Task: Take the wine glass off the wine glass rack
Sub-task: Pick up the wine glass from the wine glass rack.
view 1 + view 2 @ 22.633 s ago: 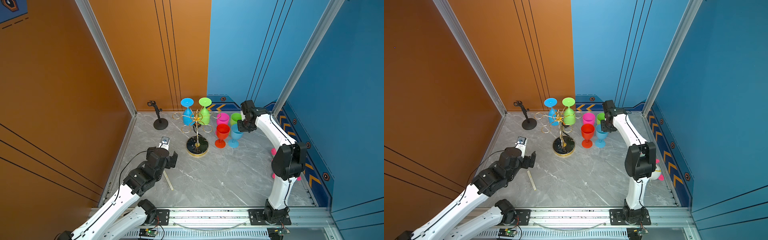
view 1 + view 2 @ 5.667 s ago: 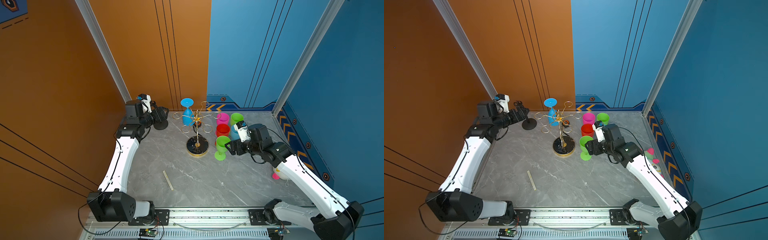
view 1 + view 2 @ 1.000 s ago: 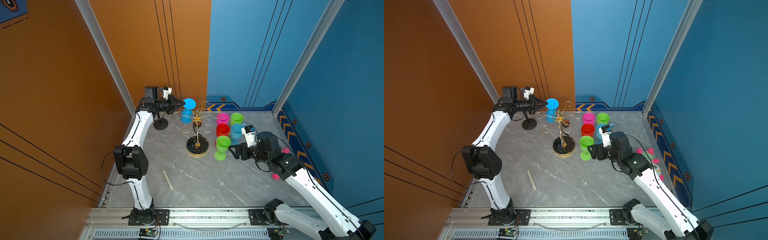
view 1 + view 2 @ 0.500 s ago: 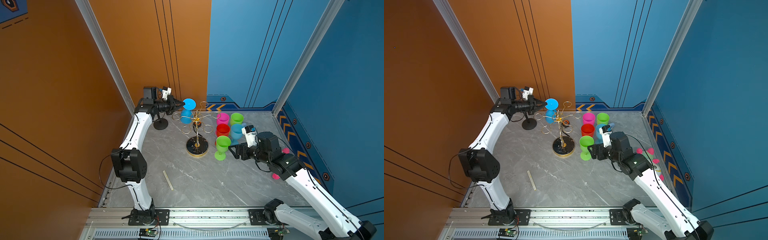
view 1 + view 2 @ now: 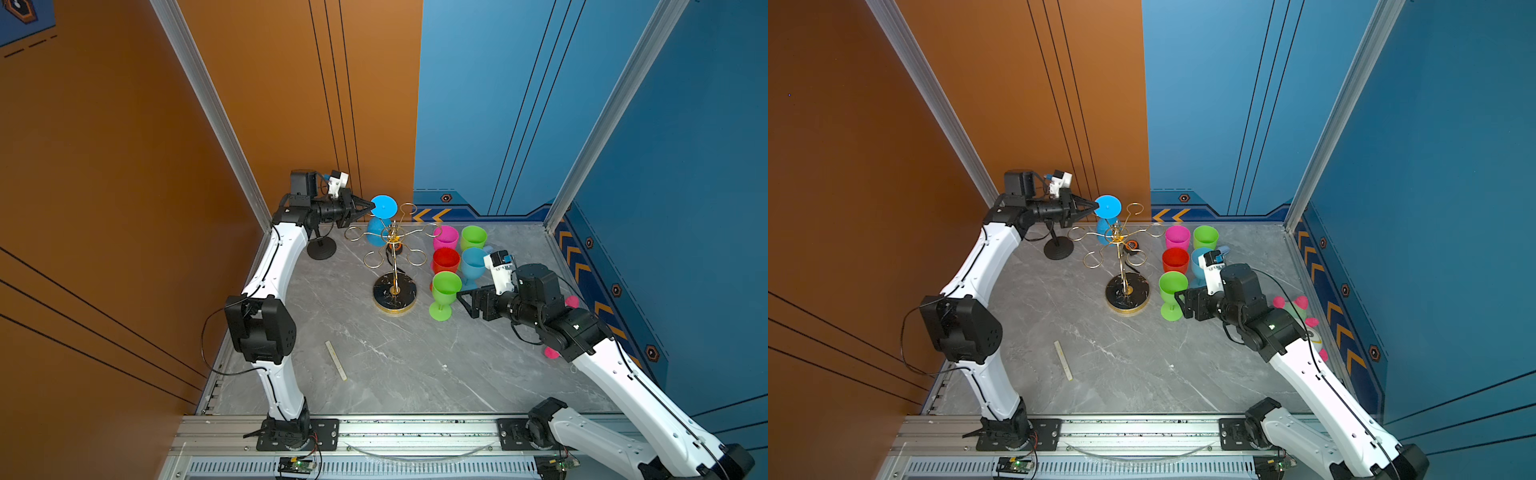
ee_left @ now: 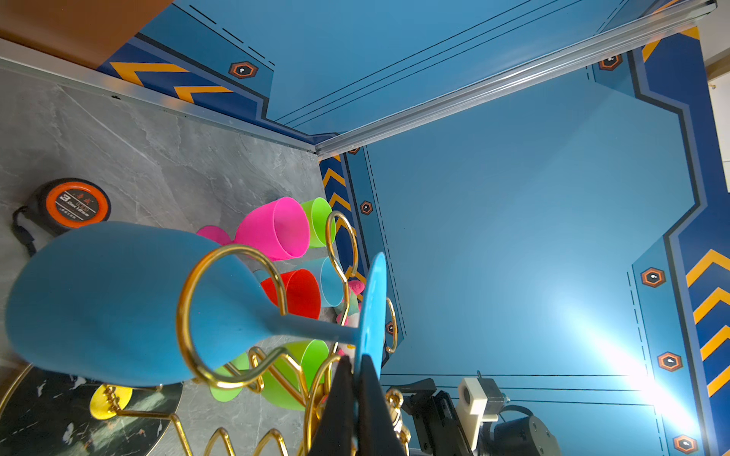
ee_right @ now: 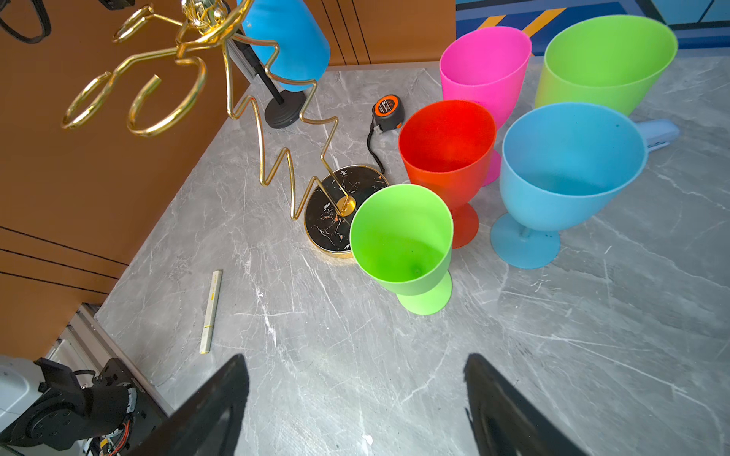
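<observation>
While our left fingers [image 6: 343, 398] pinch shut on the foot of the blue wine glass [image 6: 118, 304], its bowl hangs inverted just below them in a ring of the wine glass rack [image 5: 386, 293]; our right fingers [image 7: 221, 402] gape apart, a green glass [image 7: 401, 237] standing mouth-up just ahead of them.

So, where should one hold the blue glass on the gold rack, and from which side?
Probably the rim of its flat foot disc, from the side of the orange wall, as the left gripper pinches it. The blue glass hangs bowl down, stem through a gold ring, so only the disc stands free above the rack.
</observation>
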Controlling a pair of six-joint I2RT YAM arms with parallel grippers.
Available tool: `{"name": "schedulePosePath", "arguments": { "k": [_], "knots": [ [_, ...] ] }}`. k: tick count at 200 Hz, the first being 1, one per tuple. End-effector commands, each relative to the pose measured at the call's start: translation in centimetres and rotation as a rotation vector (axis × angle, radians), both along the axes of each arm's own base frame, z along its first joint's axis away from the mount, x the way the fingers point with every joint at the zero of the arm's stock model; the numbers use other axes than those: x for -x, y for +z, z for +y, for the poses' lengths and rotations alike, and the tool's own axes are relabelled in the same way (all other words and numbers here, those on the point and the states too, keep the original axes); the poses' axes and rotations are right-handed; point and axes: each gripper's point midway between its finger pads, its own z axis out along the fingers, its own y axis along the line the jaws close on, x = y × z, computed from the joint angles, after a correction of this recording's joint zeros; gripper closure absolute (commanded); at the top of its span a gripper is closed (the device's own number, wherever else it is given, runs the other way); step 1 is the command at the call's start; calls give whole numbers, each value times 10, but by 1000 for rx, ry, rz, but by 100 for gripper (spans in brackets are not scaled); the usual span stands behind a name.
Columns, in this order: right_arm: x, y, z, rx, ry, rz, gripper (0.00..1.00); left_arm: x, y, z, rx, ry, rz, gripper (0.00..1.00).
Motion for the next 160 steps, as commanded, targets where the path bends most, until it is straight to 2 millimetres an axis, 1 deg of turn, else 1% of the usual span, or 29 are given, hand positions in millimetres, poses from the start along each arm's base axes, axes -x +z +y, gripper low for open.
{"name": "schedulePosePath", "arguments": {
  "k": [1, 49, 80, 100, 123, 136, 149, 152, 160],
  "knots": [
    [0, 4, -2, -16, -8, -10, 14, 0, 10, -10, 28, -52, -23, 100],
    [0, 3, -2, -16, -9, -7, 14, -12, 13, -12, 34, -45, -28, 100],
    [0, 4, -2, -18, -9, -7, 14, -27, 18, -6, 26, -4, -50, 100],
    [1, 2, -2, -19, -8, -3, 14, -38, 21, 4, 13, 49, -66, 100],
    [1, 2, -2, -22, -9, -1, 14, -52, 25, 21, 17, 121, -89, 100],
    [2, 2, -2, -23, -8, -2, 14, -60, 29, 32, 37, 164, -98, 100],
    [3, 2, -2, -23, -8, -1, 14, -66, 28, 44, 60, 203, -91, 100],
    [3, 2, -2, -23, -8, -2, 14, -68, 33, 47, 67, 212, -117, 100],
    [3, 1, -2, -23, -8, -1, 14, -69, 34, 54, 64, 235, -122, 100]
  ]
}}
